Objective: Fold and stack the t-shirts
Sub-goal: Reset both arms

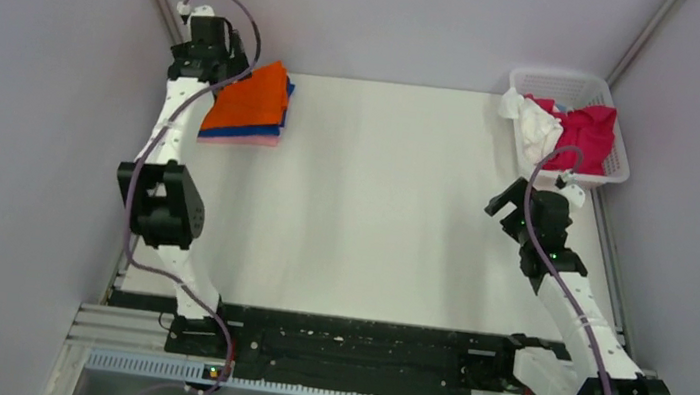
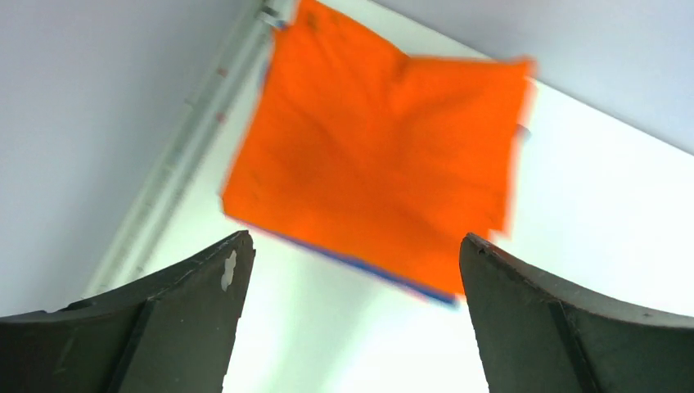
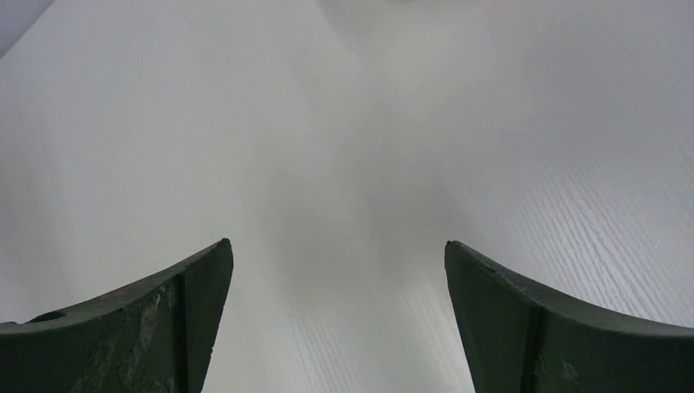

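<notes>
Left fingers (image 2: 188, 311) spread, clear of orange t-shirt (image 2: 385, 155).

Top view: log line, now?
stack: folded orange cloth t-shirt on top | left claw open by stack | right claw open | white plastic lattice basket: magenta t-shirt, white t-shirt

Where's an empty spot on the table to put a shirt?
The big middle of the table is bare, from the folded stack across to the basket. It's crowded in the far corners: stack on the left, basket stuffed with shirts on the right.
</notes>
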Robot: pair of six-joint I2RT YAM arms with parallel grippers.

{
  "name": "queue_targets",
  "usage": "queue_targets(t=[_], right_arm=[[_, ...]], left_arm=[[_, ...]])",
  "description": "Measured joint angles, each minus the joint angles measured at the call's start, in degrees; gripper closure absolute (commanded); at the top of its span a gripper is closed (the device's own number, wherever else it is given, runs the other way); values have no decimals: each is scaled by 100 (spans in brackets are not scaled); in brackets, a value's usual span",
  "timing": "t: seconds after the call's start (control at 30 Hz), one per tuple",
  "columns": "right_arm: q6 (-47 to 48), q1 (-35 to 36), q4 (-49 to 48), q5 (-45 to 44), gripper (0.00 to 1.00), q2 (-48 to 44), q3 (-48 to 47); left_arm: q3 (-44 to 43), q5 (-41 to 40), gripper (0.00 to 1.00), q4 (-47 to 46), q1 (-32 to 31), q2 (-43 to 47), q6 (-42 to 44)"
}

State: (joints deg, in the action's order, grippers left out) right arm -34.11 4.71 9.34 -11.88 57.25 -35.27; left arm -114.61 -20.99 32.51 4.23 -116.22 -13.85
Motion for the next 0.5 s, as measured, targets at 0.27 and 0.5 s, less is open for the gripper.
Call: queue_targets(t=[0.27, 0.5], right_arm=[[-52, 0, -15, -98, 1, -1141, 1080], [378, 0, -949, -249, 1, -1843, 1843]], left_arm=[[5622, 1790, 1, -1902, -592, 4535, -1038], [8220, 2035, 1, -2337, -1084, 5772, -1305]])
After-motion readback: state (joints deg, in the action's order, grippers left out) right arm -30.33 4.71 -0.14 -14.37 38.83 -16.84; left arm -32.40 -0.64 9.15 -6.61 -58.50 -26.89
